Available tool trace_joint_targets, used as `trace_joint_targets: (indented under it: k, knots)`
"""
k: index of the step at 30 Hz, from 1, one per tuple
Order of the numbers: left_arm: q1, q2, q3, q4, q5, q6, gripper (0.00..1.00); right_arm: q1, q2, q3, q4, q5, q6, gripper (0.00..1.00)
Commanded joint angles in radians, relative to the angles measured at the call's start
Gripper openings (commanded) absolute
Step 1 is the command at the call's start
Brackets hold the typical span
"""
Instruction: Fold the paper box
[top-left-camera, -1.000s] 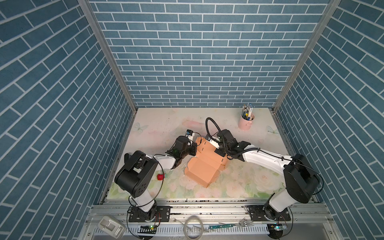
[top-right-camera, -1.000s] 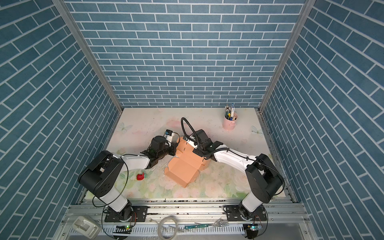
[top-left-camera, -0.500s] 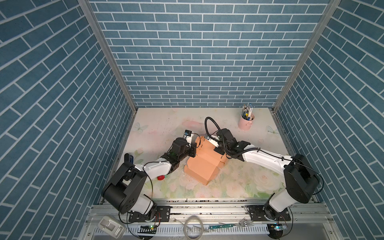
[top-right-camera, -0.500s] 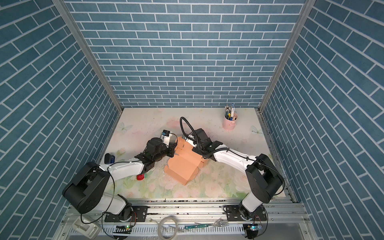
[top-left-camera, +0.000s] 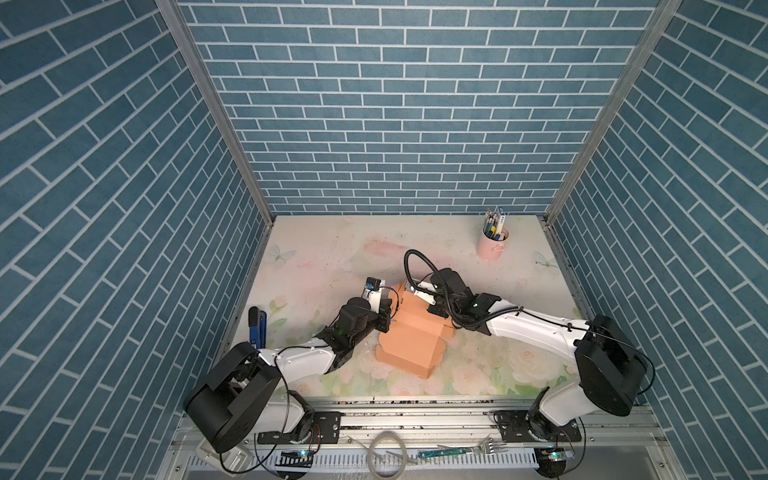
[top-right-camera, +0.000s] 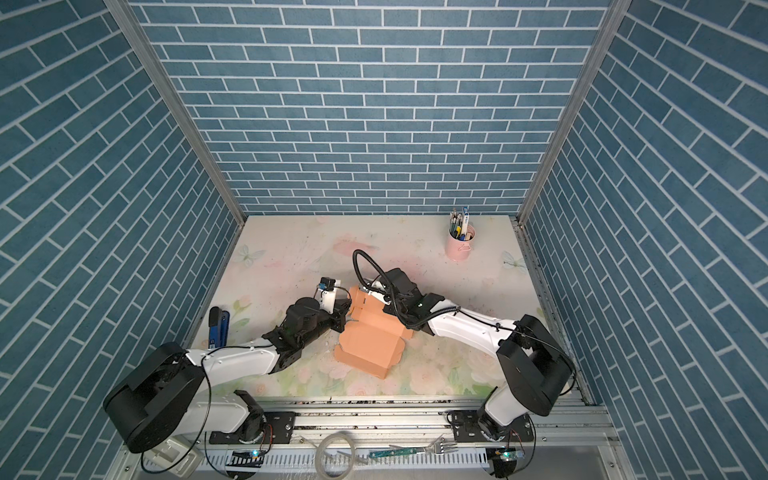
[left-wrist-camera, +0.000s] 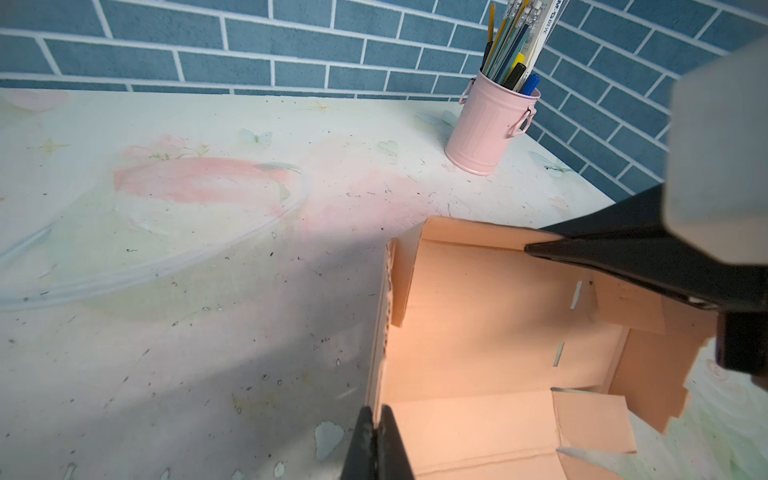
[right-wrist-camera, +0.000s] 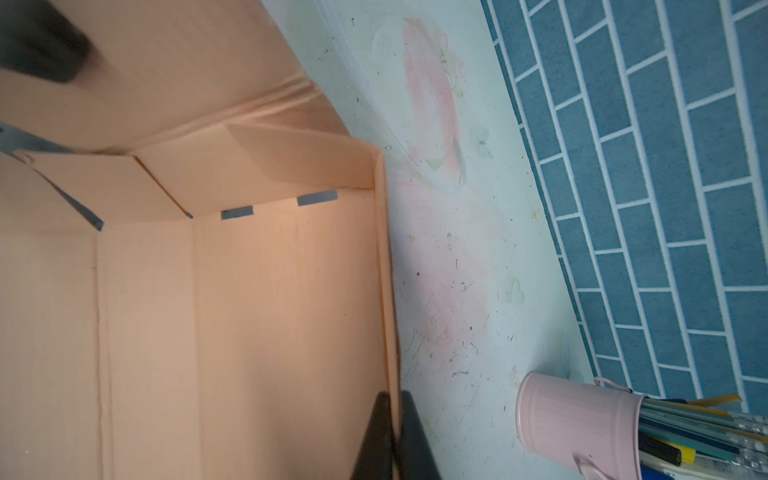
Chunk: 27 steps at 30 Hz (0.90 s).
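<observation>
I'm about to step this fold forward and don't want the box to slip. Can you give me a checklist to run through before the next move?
1. Left gripper shut on one wall of the paper box: ok.
2. Right gripper shut on another wall: ok.
3. Tabs seated in the slots: not ok, two slots show open.
4. Pink cup well apart from the box: ok.
5. Box base lying flat on the table: cannot tell.

Blue brick walls (top-left-camera: 415, 124); pale floral tabletop (top-left-camera: 328, 253) — scuffed
</observation>
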<state>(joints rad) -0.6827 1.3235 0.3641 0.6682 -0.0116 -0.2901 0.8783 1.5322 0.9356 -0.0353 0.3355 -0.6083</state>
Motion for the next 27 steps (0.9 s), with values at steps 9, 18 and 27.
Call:
trace_joint_targets:
  k: [9, 18, 27]
  knots:
    - [-0.077, 0.064, -0.129, 0.278, -0.137, 0.022, 0.0, 0.077, -0.001, -0.071, 0.194, 0.27, -0.182, 0.06]
    - [-0.121, 0.217, -0.14, 0.459, -0.181, 0.019, 0.0, 0.112, 0.005, -0.17, 0.395, 0.355, -0.289, 0.06]
    - [-0.123, 0.158, -0.158, 0.414, -0.195, 0.031, 0.25, 0.138, 0.029, -0.243, 0.588, 0.391, -0.362, 0.07]
